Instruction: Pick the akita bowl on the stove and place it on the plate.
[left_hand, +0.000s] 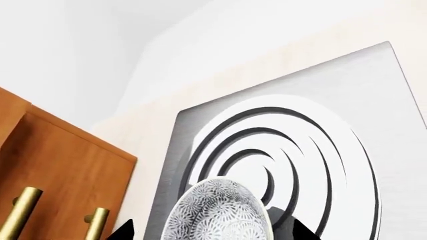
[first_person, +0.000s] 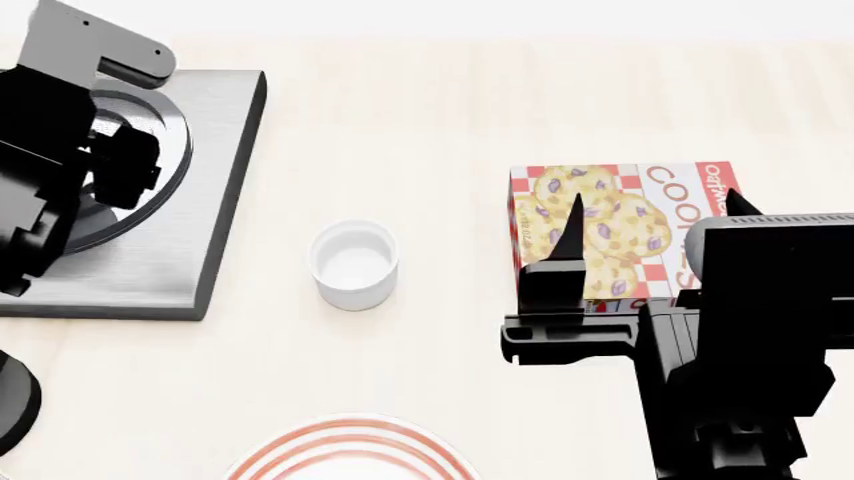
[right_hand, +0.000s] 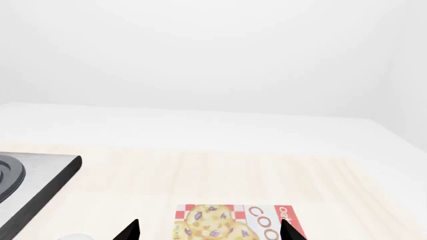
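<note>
The akita bowl (left_hand: 220, 212), white with grey floral speckle, sits on the stove (left_hand: 320, 100) at the edge of its black ring burner. My left gripper (left_hand: 212, 232) is open, with one black fingertip on each side of the bowl and a gap to each. In the head view the left arm hides the bowl above the stove (first_person: 200, 200). The plate (first_person: 350, 455), white with red rings, shows partly at the near table edge. My right gripper (first_person: 654, 215) hangs open and empty over the cookie box (first_person: 627, 220).
A plain white cup (first_person: 355, 263) stands between the stove and the cookie box. A wooden cabinet (left_hand: 60, 170) with brass handles stands beside the stove. A black knob (first_person: 14, 395) sits at the near left. The cookie box (right_hand: 227, 222) lies under the right gripper (right_hand: 209, 231).
</note>
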